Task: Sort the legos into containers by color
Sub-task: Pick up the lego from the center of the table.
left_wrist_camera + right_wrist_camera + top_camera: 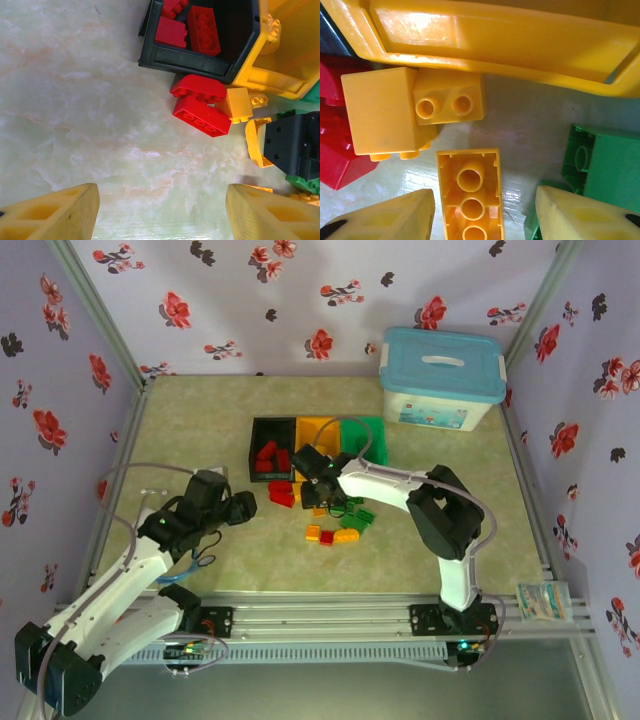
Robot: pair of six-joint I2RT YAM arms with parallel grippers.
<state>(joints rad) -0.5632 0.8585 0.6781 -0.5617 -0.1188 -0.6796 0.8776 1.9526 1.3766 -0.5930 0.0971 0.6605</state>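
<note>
Right hand (485,212) half open, straddling upturned yellow brick (470,195) at lower centre, not clamped. Left hand (160,210) wide, empty, over bare tabletop (75,100). Yellow bin (495,40) along top of frame. Risk: right finger (580,215) snags green brick (607,172), dragging 2 together. No legible writing; white box (440,390) label too small.

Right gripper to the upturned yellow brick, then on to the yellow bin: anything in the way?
Nothing visible stands between the right gripper and the upturned yellow brick; it lies between the open jaws. On the table, two yellow bricks sit between it and the yellow bin.
</note>
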